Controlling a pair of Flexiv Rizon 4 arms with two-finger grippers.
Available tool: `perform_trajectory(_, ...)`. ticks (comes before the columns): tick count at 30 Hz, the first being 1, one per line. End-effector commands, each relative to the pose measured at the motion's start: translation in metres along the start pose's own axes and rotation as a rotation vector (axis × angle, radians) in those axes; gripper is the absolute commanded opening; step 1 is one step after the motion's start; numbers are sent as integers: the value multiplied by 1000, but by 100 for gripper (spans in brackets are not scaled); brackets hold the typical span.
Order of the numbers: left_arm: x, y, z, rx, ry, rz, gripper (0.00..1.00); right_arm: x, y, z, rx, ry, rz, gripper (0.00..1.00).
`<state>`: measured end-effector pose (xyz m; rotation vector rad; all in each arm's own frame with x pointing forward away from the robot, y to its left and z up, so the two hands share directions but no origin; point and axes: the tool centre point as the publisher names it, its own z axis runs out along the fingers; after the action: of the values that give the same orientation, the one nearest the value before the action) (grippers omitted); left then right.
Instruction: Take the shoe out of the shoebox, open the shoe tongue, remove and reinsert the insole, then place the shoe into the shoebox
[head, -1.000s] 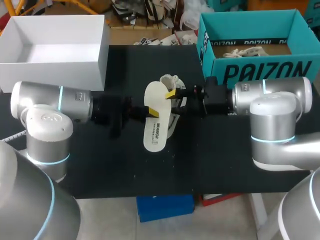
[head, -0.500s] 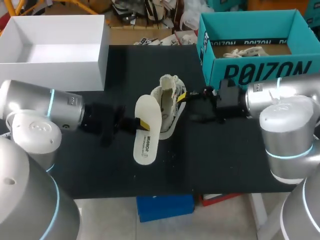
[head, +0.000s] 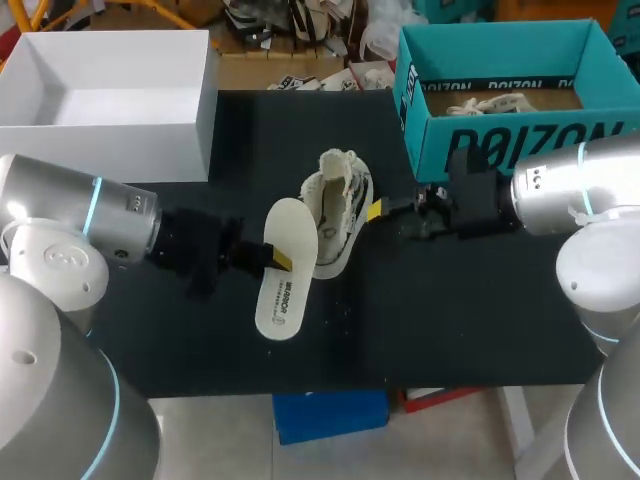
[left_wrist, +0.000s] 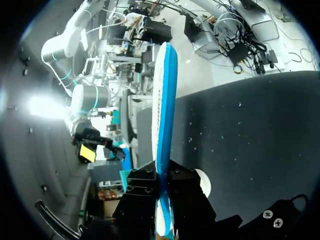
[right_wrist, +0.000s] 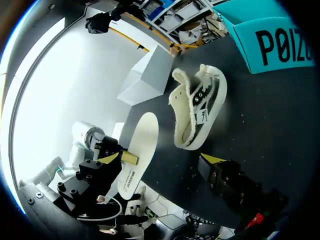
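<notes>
Shoe (head: 338, 212): a cream shoe with a fleecy lining and dark side panels. It lies on the black table (head: 450, 320) near the middle, outside both boxes, and its opening shows from above.
Shoe seen from the right wrist (right_wrist: 199, 105): it lies ahead of the right pincer, and bare table shows between the two.
Insole (head: 280, 275): out of the shoe, with a white upper face that carries print. It sits just beside the shoe on the left arm's side.
Insole seen from the left wrist (left_wrist: 163, 95): edge-on, running straight out ahead of the pincer, with a blue underside.
Insole seen from the right wrist (right_wrist: 138, 147): a narrow gap separates it from the shoe.
Left pincer (head: 280, 259): clamped on the insole's long edge about halfway along, one finger on each face. The left wrist view (left_wrist: 162, 192) and the right wrist view (right_wrist: 125, 156) show the same grip.
Right pincer (head: 377, 210): it holds nothing and sits close to the shoe's right side without touching it. Whether it is open or closed cannot be told from its own view (right_wrist: 214, 160) or the left wrist view (left_wrist: 87, 153).
Teal shoebox (head: 520, 145): open, at the table's far right, behind the right arm.
White box (head: 110, 150): open, at the table's far left.
</notes>
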<state>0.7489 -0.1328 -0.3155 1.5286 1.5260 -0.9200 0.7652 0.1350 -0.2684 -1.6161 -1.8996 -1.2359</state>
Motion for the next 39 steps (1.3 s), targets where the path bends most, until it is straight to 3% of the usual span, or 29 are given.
perform_trajectory(1,-2,-1,0,14,21,-9,0,1,9,-12,80,-11,-17,100)
perform_trajectory(5,-3,-2,3,30,18,-7,0,1,9,-12,80,-11,-17,100)
perform_trajectory(6,-3,-2,3,32,14,-1,0,2,10,-11,146,-166,-111,100)
perform_trajectory(7,-4,-3,3,32,13,7,0,1,9,-11,145,-243,-173,100)
perform_trajectory(8,-4,-3,3,34,10,13,0,1,8,-12,108,-260,-236,100)
perform_trajectory(12,-4,-3,4,36,-1,34,0,1,-3,-19,31,-509,-508,100)
perform_trajectory(15,-4,-4,6,42,-2,41,0,-10,-13,-19,32,-633,-540,100)
perform_trajectory(27,-3,-7,10,64,3,50,0,-10,-13,-19,32,-633,-540,100)
perform_trajectory(28,-4,-8,11,69,1,51,0,-9,-14,-17,64,-698,-573,100)
perform_trajectory(39,1,-12,16,95,14,47,0,-27,-52,-42,-77,-820,-462,100)
